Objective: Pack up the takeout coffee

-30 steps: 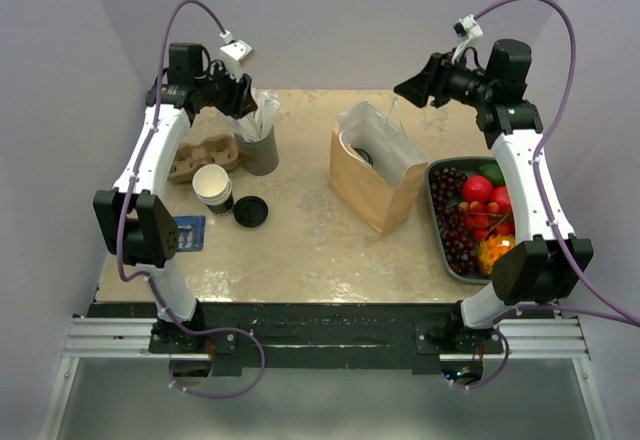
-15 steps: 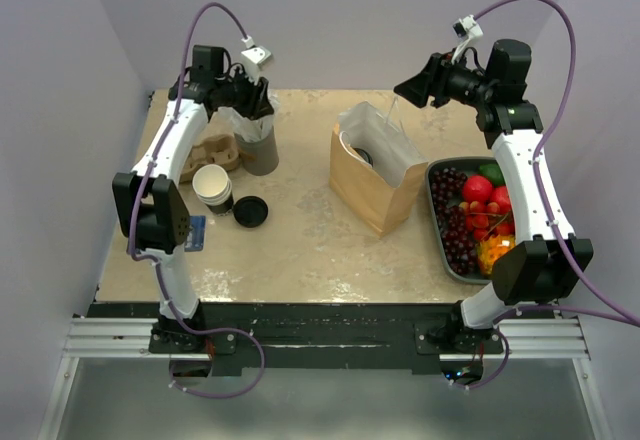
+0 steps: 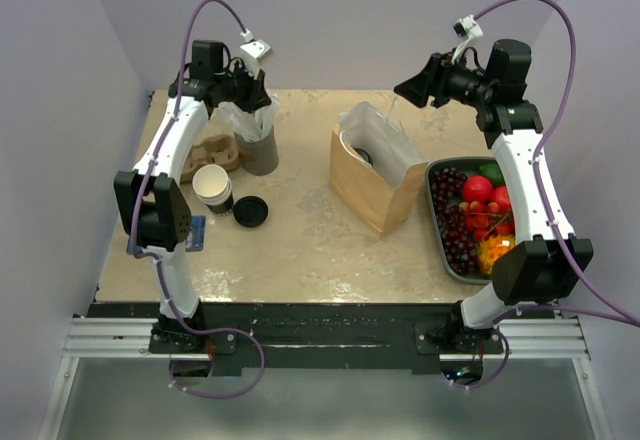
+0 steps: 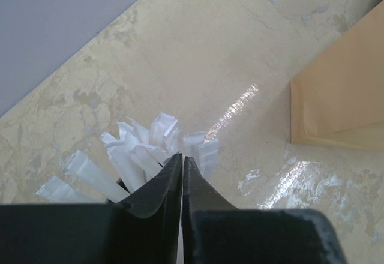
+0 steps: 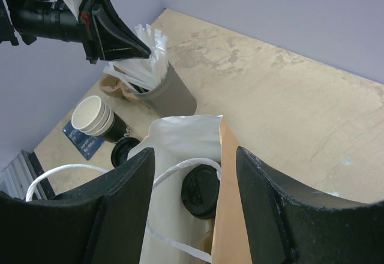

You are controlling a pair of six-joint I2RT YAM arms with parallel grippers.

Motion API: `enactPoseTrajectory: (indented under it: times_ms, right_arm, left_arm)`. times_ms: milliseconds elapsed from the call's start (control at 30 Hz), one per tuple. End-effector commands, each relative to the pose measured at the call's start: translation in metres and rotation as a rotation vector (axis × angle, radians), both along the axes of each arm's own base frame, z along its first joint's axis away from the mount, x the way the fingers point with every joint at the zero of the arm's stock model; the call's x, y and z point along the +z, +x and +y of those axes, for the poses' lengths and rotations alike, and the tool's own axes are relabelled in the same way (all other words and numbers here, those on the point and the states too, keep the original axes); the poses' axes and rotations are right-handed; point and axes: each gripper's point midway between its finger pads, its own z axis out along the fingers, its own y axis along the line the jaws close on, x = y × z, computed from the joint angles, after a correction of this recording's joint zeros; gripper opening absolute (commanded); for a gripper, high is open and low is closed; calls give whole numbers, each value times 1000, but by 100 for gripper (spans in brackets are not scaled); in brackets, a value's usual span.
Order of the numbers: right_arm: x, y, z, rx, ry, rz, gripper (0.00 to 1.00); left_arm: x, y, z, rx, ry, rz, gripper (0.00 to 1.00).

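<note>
The takeout coffee (image 5: 203, 192) stands inside the brown paper bag (image 3: 375, 185); only its round black lid (image 3: 362, 156) shows. My right gripper (image 5: 193, 156) hangs open above the bag's mouth, with its white string handle (image 5: 180, 171) between the fingers, and in the top view it (image 3: 410, 88) is at the back right. My left gripper (image 4: 182, 156) is over the grey cup (image 3: 258, 150) of white wrapped straws (image 4: 141, 150). Its jaws are pressed together with a thin white sliver of a straw between them.
A stack of lidless cups (image 3: 213, 188) and a loose black lid (image 3: 250, 211) sit at the left, beside a cardboard cup carrier (image 3: 200, 155) and a blue card (image 3: 190, 232). A dark tray (image 3: 432, 210) of fruit lies right of the bag.
My left arm swung in over the grey cup of straws and its jaws closed there. The right arm and the bag have not moved.
</note>
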Motion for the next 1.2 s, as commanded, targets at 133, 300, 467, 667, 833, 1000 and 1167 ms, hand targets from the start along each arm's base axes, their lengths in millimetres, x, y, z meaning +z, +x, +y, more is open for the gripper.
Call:
enactPoseTrajectory:
  times_ms: [133,300,467,667,833,1000,1167]
  right_arm:
    - [18,-2,-2,-5,-7,-63,60]
    - [21,-3,-3,-6,-10,-69,60]
    - [25,-5,-3,-7,-11,-83,60]
    - [30,-6,-2,-7,-4,-92,60]
    - [32,-9,-2,1,-14,-95,60]
    - [31,-10,0,8,1,-94,60]
    - [27,-9,-1,5,5,-86,60]
  left_arm:
    - [32,5,-1,-2,-11,-88,0]
    - [73,-7,0,-19,-7,-177,0]
    - [125,-30,4,-22,-13,-292,0]
    - [96,-25,21,63,50,-255,54]
    - [55,-11,18,21,92,-233,59]
    - [40,-2,12,-14,90,-212,56]
    - [30,3,11,-20,94,-195,52]
